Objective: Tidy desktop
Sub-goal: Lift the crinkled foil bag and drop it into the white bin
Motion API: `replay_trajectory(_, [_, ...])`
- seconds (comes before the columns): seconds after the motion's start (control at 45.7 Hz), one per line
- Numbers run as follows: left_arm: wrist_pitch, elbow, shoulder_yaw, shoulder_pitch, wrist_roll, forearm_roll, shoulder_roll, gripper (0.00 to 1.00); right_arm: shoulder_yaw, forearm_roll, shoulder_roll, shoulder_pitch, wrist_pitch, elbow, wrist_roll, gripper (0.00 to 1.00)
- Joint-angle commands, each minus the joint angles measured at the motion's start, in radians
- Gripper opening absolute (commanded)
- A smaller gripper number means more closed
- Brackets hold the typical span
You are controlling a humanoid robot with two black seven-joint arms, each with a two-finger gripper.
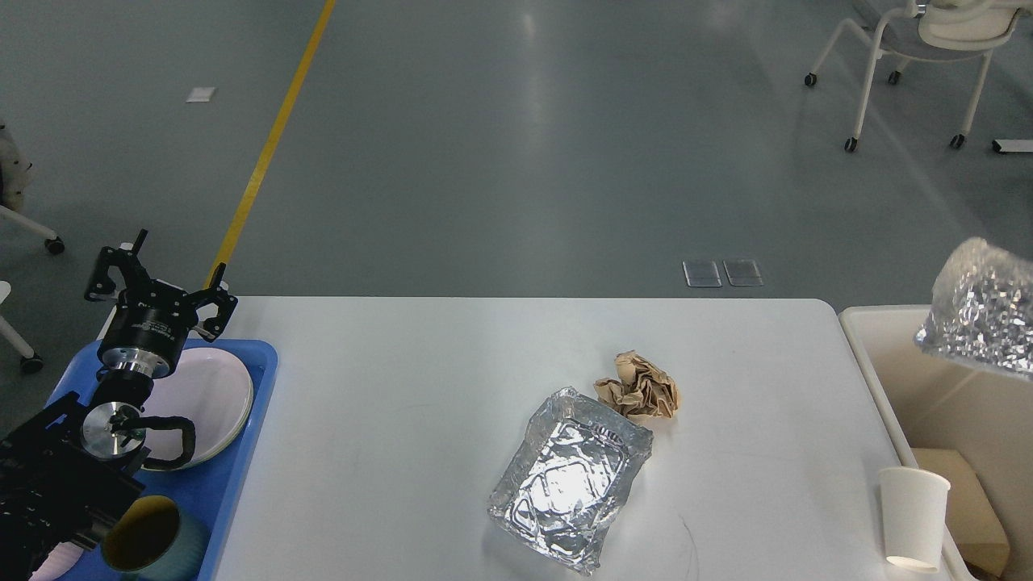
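Note:
The white desktop (pixel 403 387) holds a crumpled foil bag (pixel 569 480), a ball of crumpled brown paper (pixel 639 394) just behind it, and a white paper cup (pixel 913 516) at the front right edge. A second foil bag (pixel 980 319) hangs in the air at the right frame edge, over the cream bin (pixel 884 379); what holds it is out of view. My left gripper (pixel 160 276) is open and empty above the far end of the blue tray (pixel 234 484). My right gripper is out of view.
The blue tray at the left carries a white plate (pixel 211 395) and a teal cup (pixel 149 545). Brown cardboard (pixel 964 500) lies in the bin. A wheeled chair (pixel 912 48) stands on the floor at the far right.

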Motion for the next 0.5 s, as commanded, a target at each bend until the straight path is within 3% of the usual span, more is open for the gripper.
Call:
replay_trajectory(0.0, [0.0,0.0,0.0,0.0,0.0,0.0,0.0,1.0,0.127,0.01,0.059,-0.198,-0.067,-0.081,-0.062,0.0])
replay_trajectory(0.131, [0.0,0.0,0.0,0.0,0.0,0.0,0.0,1.0,0.128,0.089,0.13,-0.354,-0.102,-0.192,-0.073,0.0])
replay_trajectory(0.372, [0.0,0.0,0.0,0.0,0.0,0.0,0.0,1.0,0.133,0.108,0.156,-0.384,-0.147,-0.2,-0.113,0.0])
replay_trajectory(0.416, [0.0,0.0,0.0,0.0,0.0,0.0,0.0,1.0,0.137,0.109,0.16,-0.384,-0.157,-0.195,-0.114,0.2])
replay_trajectory(0.438, [0.0,0.0,0.0,0.0,0.0,0.0,0.0,1.0,0.139,0.109,0.163,-0.385,-0.159,-0.194,-0.116,0.44])
replay_trajectory(0.46, [0.0,0.0,0.0,0.0,0.0,0.0,0.0,1.0,0.139,0.109,0.168,-0.387,-0.165,-0.194,-0.117,0.91])
replay_trajectory(0.482, [0.0,0.0,-0.002,0.0,0.0,0.0,0.0,1.0,0.139,0.109,0.173,-0.39,-0.167,-0.192,-0.12,1.0])
